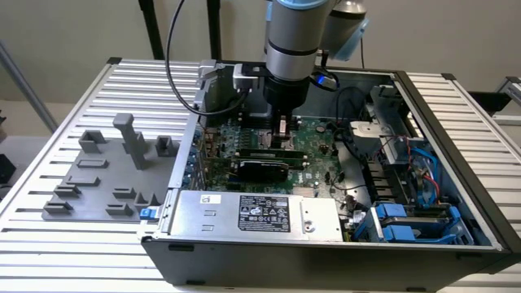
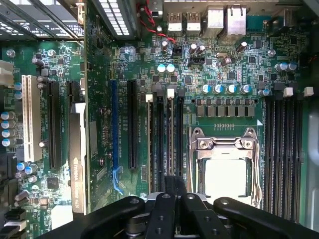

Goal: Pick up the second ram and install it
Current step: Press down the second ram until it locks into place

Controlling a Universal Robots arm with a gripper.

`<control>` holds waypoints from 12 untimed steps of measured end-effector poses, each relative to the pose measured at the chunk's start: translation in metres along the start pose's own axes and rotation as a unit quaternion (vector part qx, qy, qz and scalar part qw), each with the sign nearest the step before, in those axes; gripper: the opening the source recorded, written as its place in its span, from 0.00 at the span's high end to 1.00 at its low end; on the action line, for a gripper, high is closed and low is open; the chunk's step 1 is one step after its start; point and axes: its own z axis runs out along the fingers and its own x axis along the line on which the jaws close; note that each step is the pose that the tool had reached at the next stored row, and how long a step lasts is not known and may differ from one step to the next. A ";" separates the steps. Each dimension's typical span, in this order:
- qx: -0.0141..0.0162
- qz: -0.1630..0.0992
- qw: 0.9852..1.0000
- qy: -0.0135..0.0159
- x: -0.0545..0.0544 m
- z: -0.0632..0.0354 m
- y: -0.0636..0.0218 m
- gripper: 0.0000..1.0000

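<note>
No lettering can be read; the power supply's label [image 1: 265, 213] carries print too small to decipher.

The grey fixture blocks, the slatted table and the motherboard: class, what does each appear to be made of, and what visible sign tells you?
Grey fixture blocks: probably moulded plastic, matte and uniformly grey.
Slatted table: likely aluminium, pale silvery ribs with a soft sheen.
Motherboard: green lacquered circuit board, probably fibreglass laminate, carrying shiny metal capacitors and black plastic slots.

Exterior view: elevated, angled down across the open computer case [image 1: 326, 244] and slatted table [image 1: 65, 256] at moderate range. Wrist view: close, facing straight onto the motherboard [image 2: 229, 74]. Both views share that motherboard.
</note>
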 end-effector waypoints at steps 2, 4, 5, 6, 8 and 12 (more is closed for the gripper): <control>0.000 0.000 1.000 0.000 0.000 0.0000 0.0000 1.00; 0.000 0.000 1.000 0.000 0.000 0.0000 0.0000 1.00; 0.000 0.000 1.000 0.000 0.000 0.0000 0.0000 1.00; 0.000 0.000 1.000 0.000 0.000 0.0000 0.0000 1.00; 0.000 0.000 1.000 0.000 0.000 0.0013 0.0001 1.00; -0.001 0.000 1.000 0.000 -0.001 0.0061 0.0000 1.00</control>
